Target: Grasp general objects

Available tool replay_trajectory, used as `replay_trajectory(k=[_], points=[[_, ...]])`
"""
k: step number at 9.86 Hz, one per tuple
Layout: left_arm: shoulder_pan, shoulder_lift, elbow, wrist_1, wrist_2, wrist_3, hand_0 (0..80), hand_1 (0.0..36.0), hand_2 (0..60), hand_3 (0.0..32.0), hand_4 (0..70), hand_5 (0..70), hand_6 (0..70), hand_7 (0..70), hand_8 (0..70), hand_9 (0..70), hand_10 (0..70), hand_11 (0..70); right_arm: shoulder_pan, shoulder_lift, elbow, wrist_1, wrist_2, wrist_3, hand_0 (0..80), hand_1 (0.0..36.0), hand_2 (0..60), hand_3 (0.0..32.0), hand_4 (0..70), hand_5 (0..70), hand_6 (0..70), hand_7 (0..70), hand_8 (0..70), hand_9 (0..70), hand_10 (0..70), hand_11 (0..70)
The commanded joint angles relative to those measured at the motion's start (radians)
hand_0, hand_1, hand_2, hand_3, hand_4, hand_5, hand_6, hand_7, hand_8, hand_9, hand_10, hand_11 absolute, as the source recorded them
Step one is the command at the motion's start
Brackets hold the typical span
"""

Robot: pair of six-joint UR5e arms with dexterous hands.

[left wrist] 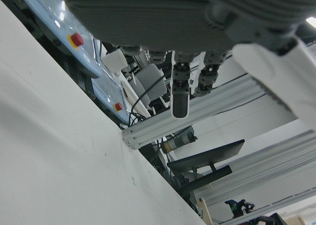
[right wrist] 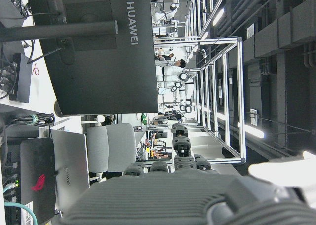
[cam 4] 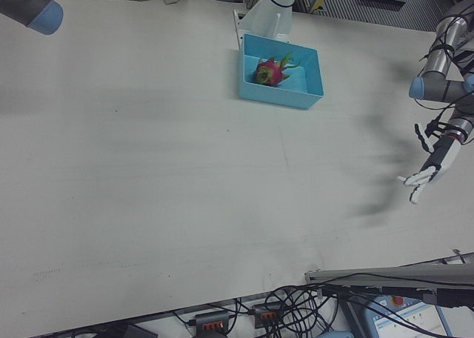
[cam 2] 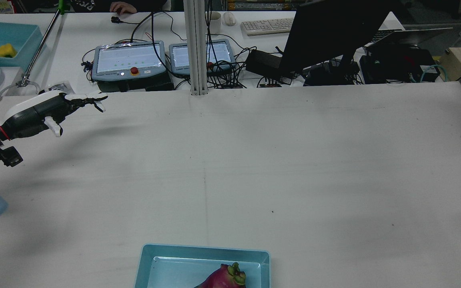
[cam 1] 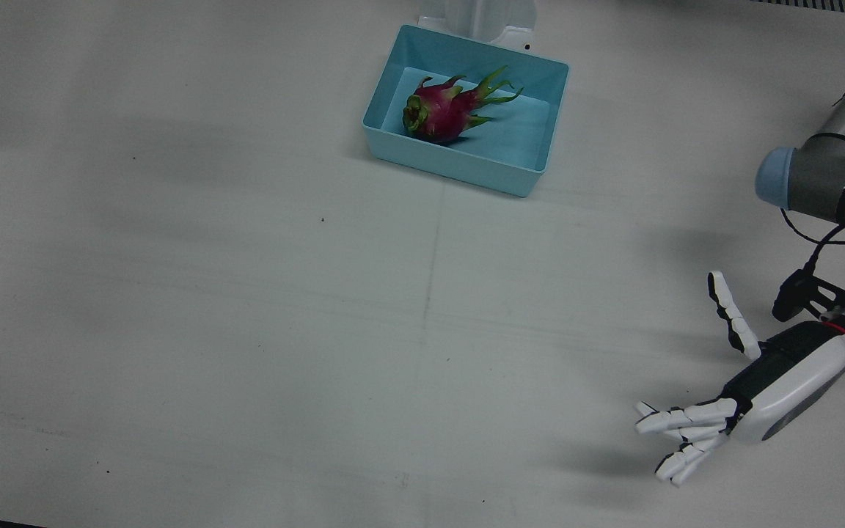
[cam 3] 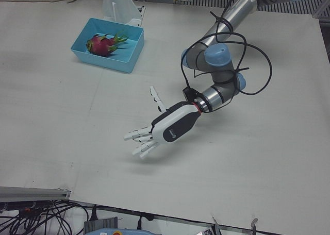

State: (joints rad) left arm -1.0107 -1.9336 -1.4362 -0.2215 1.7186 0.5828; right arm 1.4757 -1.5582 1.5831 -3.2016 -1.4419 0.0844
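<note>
1. Front view: nearest the camera, the white-and-black left hand (cam 1: 730,411) hovers over the bare white table (cam 1: 246,330), fingers spread wide, holding nothing. Far off, a pink dragon fruit with green scales (cam 1: 444,110) lies inside a light-blue rectangular plastic bin (cam 1: 532,176).
2. Rear view: the bin sits at the near edge with the fruit inside; the left hand is well apart, at far left.
3. Right hand view: the right hand (right wrist: 173,195) faces a black monitor (right wrist: 98,47); its fingers are spread open.
</note>
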Motion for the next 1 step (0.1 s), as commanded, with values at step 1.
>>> replay_trajectory(k=[1], points=[[-0.075, 0.050, 0.181, -0.156, -0.126, -0.017, 48.2, 8.5, 0.0, 0.0, 20.3, 4.2, 20.6, 41.5, 3.1, 6.9, 0.0, 0.0, 0.000, 0.000, 0.000, 0.000, 0.000, 0.000, 0.0, 0.0, 0.0, 0.0, 0.0, 0.0, 0.0, 0.0, 0.0, 0.0, 0.0, 0.0]])
